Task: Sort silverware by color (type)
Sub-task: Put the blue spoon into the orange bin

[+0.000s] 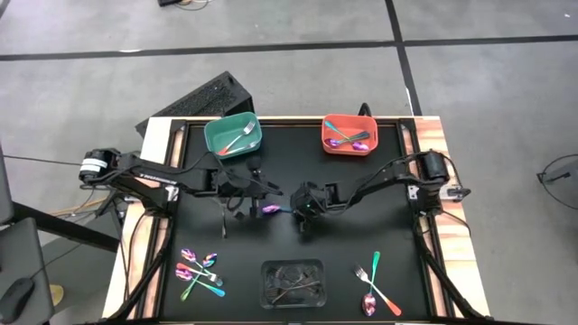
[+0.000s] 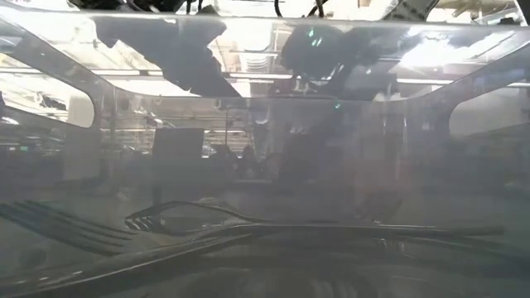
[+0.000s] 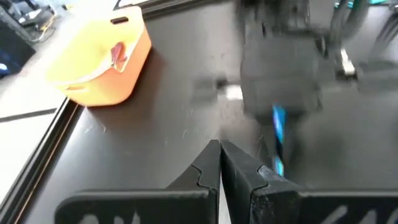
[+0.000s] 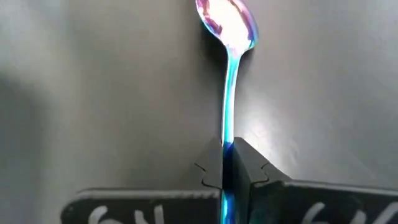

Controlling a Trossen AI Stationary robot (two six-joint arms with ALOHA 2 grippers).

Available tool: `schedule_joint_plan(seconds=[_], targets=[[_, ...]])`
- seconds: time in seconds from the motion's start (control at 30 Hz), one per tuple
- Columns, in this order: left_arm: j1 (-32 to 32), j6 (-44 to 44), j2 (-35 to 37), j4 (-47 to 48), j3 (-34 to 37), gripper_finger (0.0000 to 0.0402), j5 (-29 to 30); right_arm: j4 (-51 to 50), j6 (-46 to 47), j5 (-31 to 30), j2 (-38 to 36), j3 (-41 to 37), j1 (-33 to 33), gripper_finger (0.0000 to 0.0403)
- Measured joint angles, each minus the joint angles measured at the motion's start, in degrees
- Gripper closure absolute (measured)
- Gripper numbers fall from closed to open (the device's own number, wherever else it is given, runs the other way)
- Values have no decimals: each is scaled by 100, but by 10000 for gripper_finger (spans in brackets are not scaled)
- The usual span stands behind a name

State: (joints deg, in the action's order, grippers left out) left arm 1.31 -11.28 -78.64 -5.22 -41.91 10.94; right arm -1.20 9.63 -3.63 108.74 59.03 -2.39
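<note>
Left gripper [image 1: 242, 188] hovers over the black mat's middle, its fingers [image 3: 214, 165] pressed together with nothing between them; the green bin [image 1: 233, 134] holding one fork sits just beyond it toward the table's far edge, and a cluster of rainbow-headed forks and spoons [image 1: 200, 271] lies well nearer the front edge on its side. Just to the right of that gripper, a teal-handled spoon [image 4: 227, 74] lies on the mat, bowl [image 1: 270, 209] pointing toward the left gripper. Right gripper [image 1: 302, 210] is closed on this spoon's handle end (right wrist view shows the thin teal handle pinched between the two fingers, bowl stretched out ahead, apparently resting on the mat). Beyond the right gripper, toward the far edge, sits the orange bin [image 1: 349, 134] with several pieces inside. Nearer the front, a clear plastic tray [image 1: 292, 283] of grey cutlery lies almost directly below it, and another small group of silverware [image 1: 377, 284] sits further right.
</note>
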Motion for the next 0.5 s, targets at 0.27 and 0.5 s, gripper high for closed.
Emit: schedule_joint_plan(seconds=[0.27,0.5], targets=[[36,121,66,75,124,401,0,-1618,-90,-1269,-1284,-122,79,385],[128,447,514,-413,855,401,6,-2490,-88,-2084,-2327,-235,258,385]])
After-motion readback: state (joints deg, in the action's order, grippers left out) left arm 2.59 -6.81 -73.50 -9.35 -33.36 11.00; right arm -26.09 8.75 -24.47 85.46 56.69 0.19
